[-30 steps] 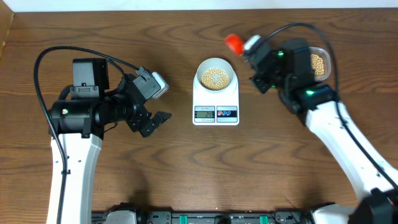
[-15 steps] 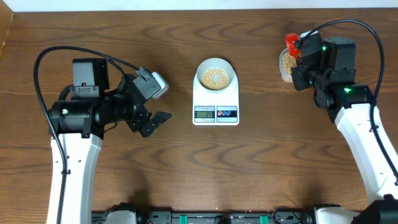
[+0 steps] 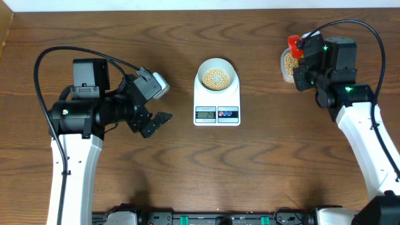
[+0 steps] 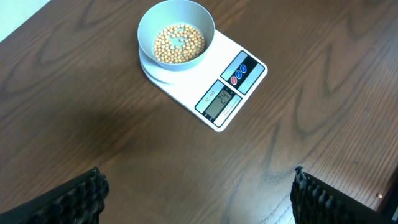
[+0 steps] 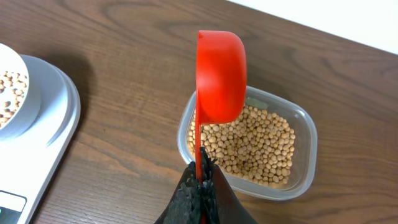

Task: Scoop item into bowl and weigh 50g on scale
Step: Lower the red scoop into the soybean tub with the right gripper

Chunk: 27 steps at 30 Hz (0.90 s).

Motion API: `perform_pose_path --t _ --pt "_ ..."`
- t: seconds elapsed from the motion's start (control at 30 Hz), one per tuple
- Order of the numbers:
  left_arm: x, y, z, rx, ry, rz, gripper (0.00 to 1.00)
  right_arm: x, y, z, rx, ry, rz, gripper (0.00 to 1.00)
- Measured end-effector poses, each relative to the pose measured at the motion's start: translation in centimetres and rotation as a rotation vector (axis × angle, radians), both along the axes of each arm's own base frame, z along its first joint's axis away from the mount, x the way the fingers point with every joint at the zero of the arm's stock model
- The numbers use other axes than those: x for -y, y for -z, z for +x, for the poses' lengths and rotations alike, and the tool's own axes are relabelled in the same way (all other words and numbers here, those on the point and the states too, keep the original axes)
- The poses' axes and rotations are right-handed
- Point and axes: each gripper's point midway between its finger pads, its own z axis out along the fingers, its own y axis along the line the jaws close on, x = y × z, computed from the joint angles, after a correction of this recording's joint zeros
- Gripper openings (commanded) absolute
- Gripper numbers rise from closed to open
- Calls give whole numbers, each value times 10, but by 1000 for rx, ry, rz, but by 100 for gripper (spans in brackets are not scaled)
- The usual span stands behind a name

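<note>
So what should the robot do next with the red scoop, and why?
Probably lower the red scoop into the clear tub and dig up more beans. The right claw holds it by the handle above the tub, tipped on its side. The bowl on the scale holds a shallow layer, and the display reads 24.

Dark brown wooden table (image 3: 187,175): grained wood, smooth, faint sheen.
Flat white rectangular scale (image 4: 186,99): smooth plastic, slightly glossy.
Small round pale blue-white bowl (image 4: 176,11): smooth, even, satin; plastic or ceramic not to be told apart.
Small round tan-yellow beans (image 4: 178,43): smooth-skinned, matt.
Red round scoop (image 5: 221,74): smooth plastic, glossy.
Clear rounded-rectangular tub (image 5: 309,134): thin see-through plastic, shiny at the rim.
Left finger pads (image 4: 81,196): black, ridged, matt.
White arm shells (image 3: 75,169): smooth hard plastic, semi-gloss.
</note>
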Motion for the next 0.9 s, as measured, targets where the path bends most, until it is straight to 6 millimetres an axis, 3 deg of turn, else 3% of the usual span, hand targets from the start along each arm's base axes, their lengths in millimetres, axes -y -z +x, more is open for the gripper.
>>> perform_pose_path --t 0.2,0.47,0.7,0.9 --pt "0 0 0 0 0 0 96 3 11 2 -26 15 -16 1" --pt "0 0 0 0 0 0 96 24 13 4 -26 90 -73 1" --pt "0 0 0 0 0 0 96 26 29 6 -67 95 -82 1" --pt "0 0 0 0 0 0 96 27 32 4 -80 97 -85 1"
